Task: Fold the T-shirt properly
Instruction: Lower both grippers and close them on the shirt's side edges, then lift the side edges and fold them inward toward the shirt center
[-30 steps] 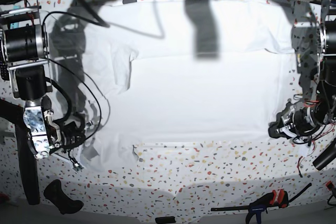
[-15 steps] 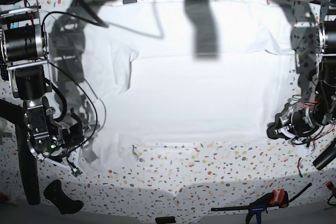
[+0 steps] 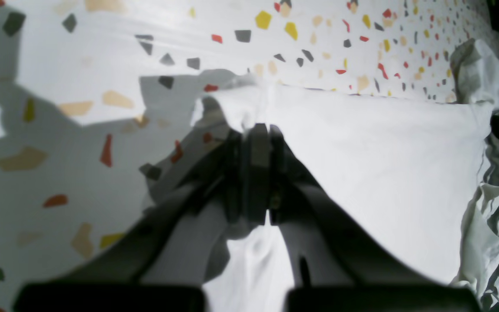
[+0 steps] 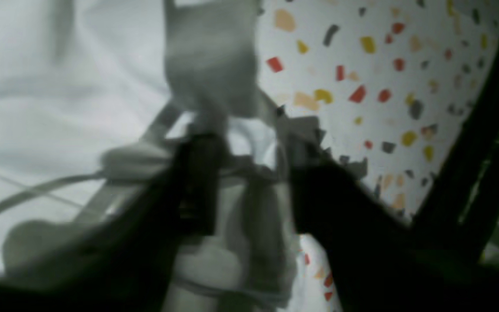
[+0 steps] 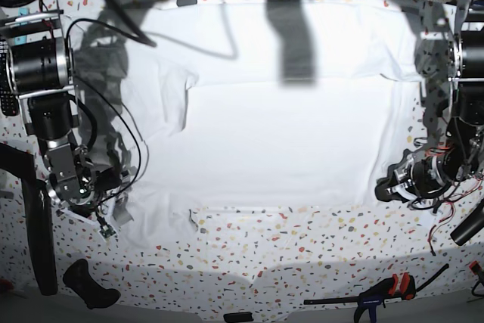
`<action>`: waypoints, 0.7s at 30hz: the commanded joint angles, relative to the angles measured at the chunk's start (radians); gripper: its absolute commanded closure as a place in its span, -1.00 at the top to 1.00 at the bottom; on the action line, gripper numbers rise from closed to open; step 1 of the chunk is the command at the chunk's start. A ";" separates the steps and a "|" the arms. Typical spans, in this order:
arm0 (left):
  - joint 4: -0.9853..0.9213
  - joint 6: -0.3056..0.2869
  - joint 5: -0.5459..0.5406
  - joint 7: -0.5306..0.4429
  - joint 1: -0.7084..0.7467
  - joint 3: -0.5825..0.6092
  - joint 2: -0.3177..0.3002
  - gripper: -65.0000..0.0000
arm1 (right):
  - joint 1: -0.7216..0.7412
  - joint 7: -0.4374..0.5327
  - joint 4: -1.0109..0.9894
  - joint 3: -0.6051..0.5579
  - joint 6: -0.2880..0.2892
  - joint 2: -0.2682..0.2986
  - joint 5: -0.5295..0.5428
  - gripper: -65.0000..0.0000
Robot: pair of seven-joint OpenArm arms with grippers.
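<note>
A: Where's the T-shirt point(image 5: 280, 134)?

B: Spread flat across the middle of the speckled counter point(image 5: 302, 255), white, wrinkled at both side edges. In the base view one sleeve points toward the far left, and dark shadows of cables and arms fall across its upper part.

A: Left hand point(image 3: 256, 130)?

B: Low at the shirt's edge, on the right of the base view. Wrist view shows both black fingers point(image 3: 249, 173) pressed together with a bunched fold of white cloth pinched at their tips. So it is clamped on the T-shirt. The cloth runs smooth away to the right and ends in a crumpled ridge.

A: Right hand point(image 4: 249, 147)?

B: On the left of the base view, at the shirt's lower corner. Its wrist picture is blurred. A gap shows between the two dark fingers point(image 4: 199, 186), and grey-white cloth lies in and behind that gap, with a flap of fabric standing up just above the tips. Whether the cloth is gripped or only lying between them, I cannot tell.

A: Anything else on the counter?

B: A black-and-orange clamp point(image 5: 382, 293) near the front edge on the right, well apart from the shirt. A dark handle-shaped object point(image 5: 89, 284) at the front left.
</note>
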 commanded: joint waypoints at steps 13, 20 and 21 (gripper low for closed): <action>0.018 -0.011 -0.018 -0.015 -0.032 -0.002 -0.011 -1.00 | 0.042 -0.208 0.162 0.005 0.005 0.032 0.082 -1.00; 0.018 -0.011 -0.018 -0.018 -0.032 -0.002 -0.012 -1.00 | 0.041 -0.380 0.389 0.005 0.078 0.038 0.211 -1.00; 0.019 -0.011 -0.018 -0.018 -0.032 -0.002 -0.012 -1.00 | 0.041 -0.396 0.408 0.005 0.079 0.038 0.211 -1.00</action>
